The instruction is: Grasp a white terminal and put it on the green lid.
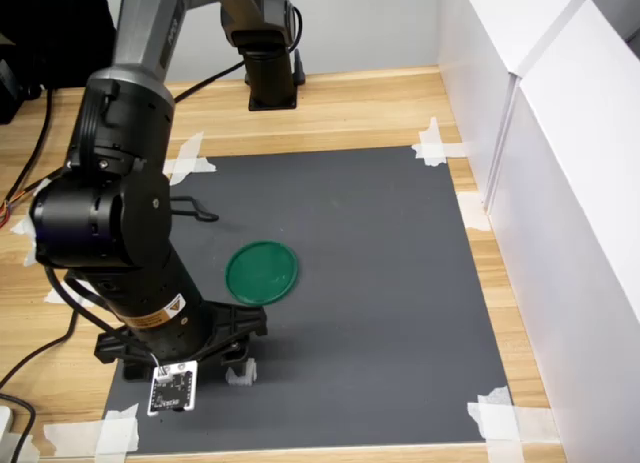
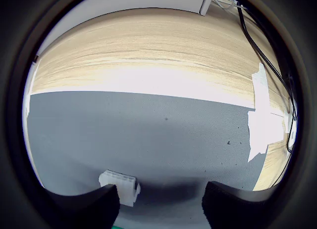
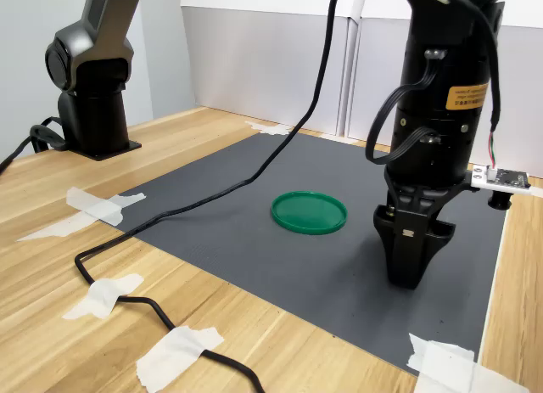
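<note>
The gripper (image 2: pixel 161 209) stands wide open, low over the mat, with the white terminal (image 2: pixel 120 186) touching one finger, off-centre.

White terminal (image 2: pixel 120 185) partly hidden behind a fingertip (image 2: pixel 84 209) in the wrist view; hidden altogether by the gripper (image 3: pixel 413 270) in the second exterior view. Jaw gap unreadable there. Fingertips clear of frame edge.

A matt, finely textured dark grey mat (image 1: pixel 380 283) lay on a pale wood-grain table (image 1: pixel 330 108), its corners fixed with papery white tape (image 3: pixel 102 208). The green lid (image 1: pixel 262 272) looked like smooth plastic with a slight sheen, as did the small white terminal (image 2: pixel 120 185).
</note>
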